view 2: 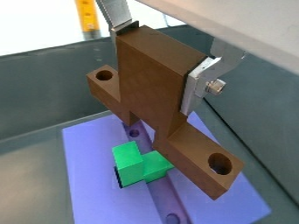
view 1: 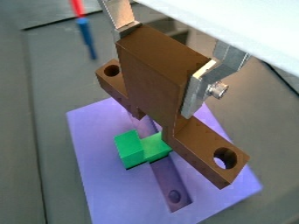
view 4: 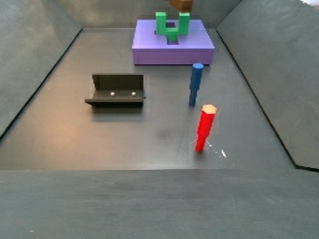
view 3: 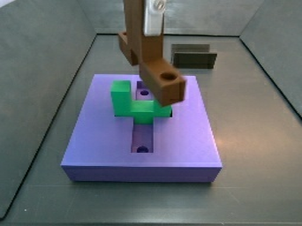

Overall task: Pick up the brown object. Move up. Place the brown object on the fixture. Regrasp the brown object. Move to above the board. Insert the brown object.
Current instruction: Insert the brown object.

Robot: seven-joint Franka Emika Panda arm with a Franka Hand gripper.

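My gripper (view 1: 162, 59) is shut on the brown object (view 1: 218, 158), with the silver fingers (view 1: 201, 80) clamped on the sides of its upright block. A crossbar with a round hole at each end runs below that block. In both wrist views the piece hangs over the lavender board (view 1: 93, 131), above the green block (view 1: 136, 149) and the groove (view 1: 173, 192). A side view shows the gripper (view 3: 144, 18) holding the brown object (view 3: 160, 75) a little above the board (view 3: 189, 132), close to the green block (view 3: 127, 99). The fixture (view 3: 195, 57) stands bare behind the board.
A side view shows the fixture (view 4: 116, 91) on the dark floor, some way from the board (view 4: 156, 47). A blue post (view 4: 196, 84) and a red post (view 4: 206, 128) stand upright on the floor off to one side of the fixture. Grey walls close in the work area.
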